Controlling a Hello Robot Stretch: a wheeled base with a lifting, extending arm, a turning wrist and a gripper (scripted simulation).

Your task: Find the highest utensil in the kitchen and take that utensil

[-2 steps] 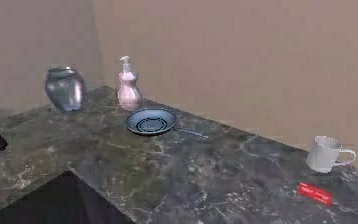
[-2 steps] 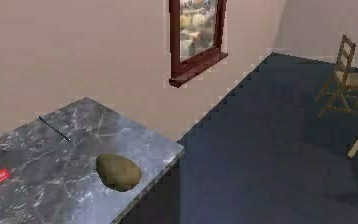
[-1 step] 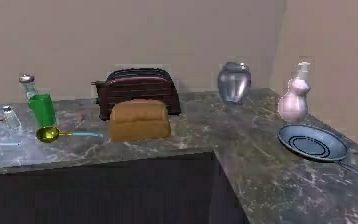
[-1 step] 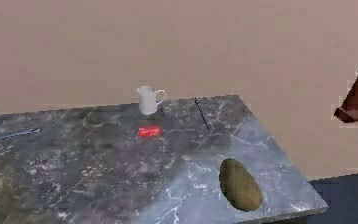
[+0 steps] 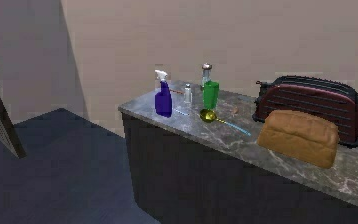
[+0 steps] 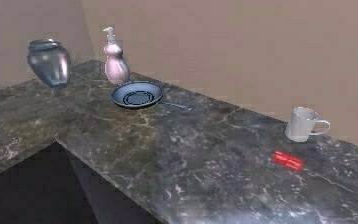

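On the dark marble counter (image 5: pixel 187 135) in the forward view lies a small thing (image 5: pixel 211 116) with a yellowish round head and a thin pale handle running toward the right; it may be a spoon. It rests just in front of a green cup (image 5: pixel 210 93). In the arm side view a dark frying pan (image 6: pixel 138 96) lies on another stretch of marble counter (image 6: pixel 187 160), its handle pointing right.
Forward view: blue spray bottle (image 5: pixel 164 96), small shaker (image 5: pixel 188 95), dark red toaster (image 5: pixel 313 104), bread loaf (image 5: pixel 300 137); dark floor at left. Arm side view: metal vase (image 6: pixel 49 62), pink soap dispenser (image 6: pixel 115 60), white mug (image 6: pixel 305 124), small red object (image 6: pixel 288 159).
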